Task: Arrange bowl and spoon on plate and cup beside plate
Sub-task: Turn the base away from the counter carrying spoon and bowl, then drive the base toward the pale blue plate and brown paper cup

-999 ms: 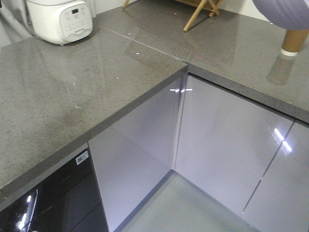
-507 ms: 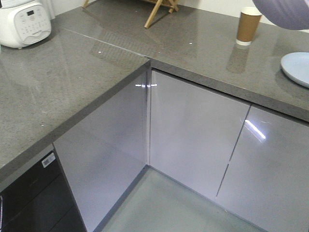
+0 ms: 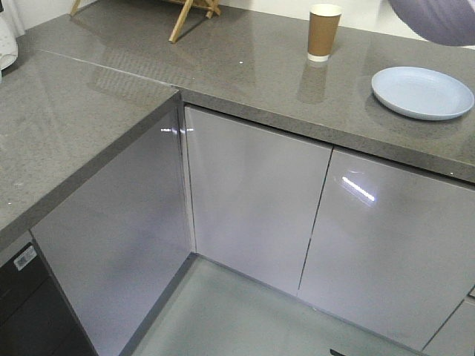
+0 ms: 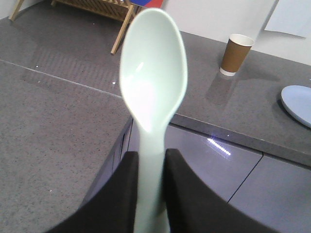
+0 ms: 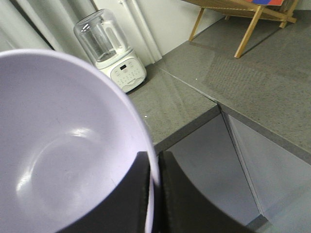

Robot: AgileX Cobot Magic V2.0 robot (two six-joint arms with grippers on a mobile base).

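Currently, spoon (image 4: 153, 82): light, stiff, smooth plastic; the left claw (image 4: 151, 162) pinches its handle and holds it in the air, scoop pointing to 12 o'clock.
bowl (image 5: 63, 145): glossy, probably light and slippery; the right claw (image 5: 154, 167) is pressed on its rim at 3 o'clock, one finger inside and one outside.
plate (image 3: 421, 93): bare on the bench (image 3: 245, 74), shallow, a steady base.
cup (image 3: 323, 31): upright, at 10 o'clock from the plate and apart from it; thin paper, easy to crush, so take it softly at mid-wall.

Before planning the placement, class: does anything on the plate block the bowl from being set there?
Nothing visible does. The plate is bare; the cup stands apart from it. The bowl is pinched at its rim by the right fingers.
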